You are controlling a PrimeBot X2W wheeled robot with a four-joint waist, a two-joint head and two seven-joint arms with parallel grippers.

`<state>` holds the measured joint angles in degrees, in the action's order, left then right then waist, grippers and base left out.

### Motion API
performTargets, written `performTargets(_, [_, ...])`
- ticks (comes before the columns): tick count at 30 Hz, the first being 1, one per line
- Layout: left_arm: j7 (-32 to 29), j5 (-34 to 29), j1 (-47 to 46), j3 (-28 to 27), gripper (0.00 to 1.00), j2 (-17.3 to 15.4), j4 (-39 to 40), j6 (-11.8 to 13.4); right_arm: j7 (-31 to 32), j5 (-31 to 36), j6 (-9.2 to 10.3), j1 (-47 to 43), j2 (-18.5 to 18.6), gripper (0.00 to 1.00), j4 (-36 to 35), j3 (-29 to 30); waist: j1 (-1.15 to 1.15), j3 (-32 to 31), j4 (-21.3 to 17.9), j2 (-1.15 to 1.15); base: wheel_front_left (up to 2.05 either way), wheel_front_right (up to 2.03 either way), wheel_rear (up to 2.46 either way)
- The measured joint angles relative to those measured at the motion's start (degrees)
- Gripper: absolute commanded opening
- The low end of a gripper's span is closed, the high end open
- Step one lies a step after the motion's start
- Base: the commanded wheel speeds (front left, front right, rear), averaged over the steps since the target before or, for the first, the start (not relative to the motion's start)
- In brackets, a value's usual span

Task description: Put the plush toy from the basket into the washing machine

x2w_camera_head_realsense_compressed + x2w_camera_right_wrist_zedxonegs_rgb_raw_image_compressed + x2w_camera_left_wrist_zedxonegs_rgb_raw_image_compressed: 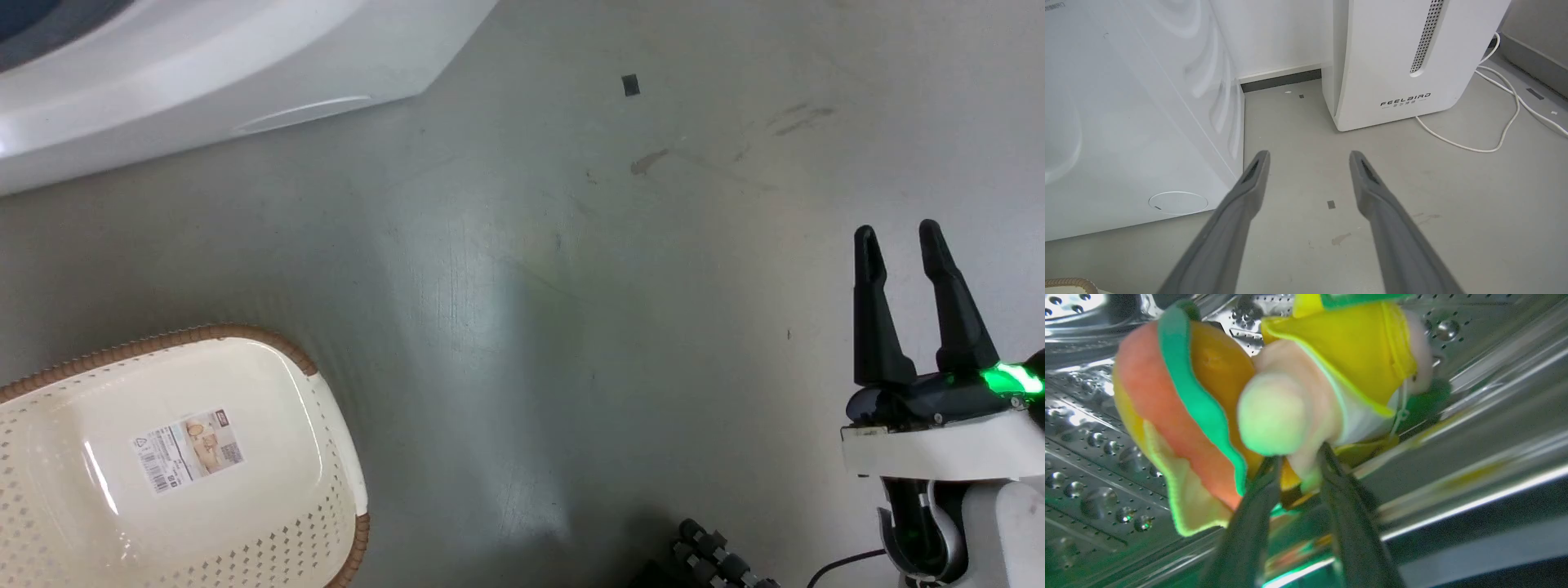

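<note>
Left wrist view: left end effector pinches the plush toy by its pale pink part, inside the steel drum of the washing machine. Right end effector fingers spread, over the floor, near right. Basket near left, on floor.

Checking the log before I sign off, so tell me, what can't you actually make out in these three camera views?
- Left wrist view: whether the plush toy rests on the drum; its own bulk and the blur hide any contact.
- Head view: the door opening of the washing machine, cut off at the top-left corner.
- Head view: print on the sticker inside the basket, too small to read.
</note>
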<state>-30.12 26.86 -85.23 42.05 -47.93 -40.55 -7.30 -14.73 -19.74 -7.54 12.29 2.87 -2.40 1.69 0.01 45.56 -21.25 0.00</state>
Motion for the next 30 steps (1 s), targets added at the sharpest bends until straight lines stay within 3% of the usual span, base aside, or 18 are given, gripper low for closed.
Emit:
performTargets(8, [7.35,0.96,3.53,0.33,1.00,2.44,-2.66,0.26,-0.01,1.46,0.00,0.07,0.00,1.00,0.36,1.98,0.00,-3.99,1.23,0.00,0.00,0.00,0.00])
performTargets(21, [25.51,5.71,16.90,-0.35,1.00,12.88,-5.00,2.27,-0.01,7.79,0.00,-2.19,0.01,1.00,0.56,6.98,-0.01,-18.16,6.82,0.00,0.00,0.00,0.00])
performTargets(30, [40.78,10.39,29.82,-4.16,1.00,17.86,0.78,8.78,-0.01,10.79,0.00,-5.51,0.00,1.00,-0.27,8.90,-0.02,-28.21,12.75,0.00,0.00,0.00,0.00])
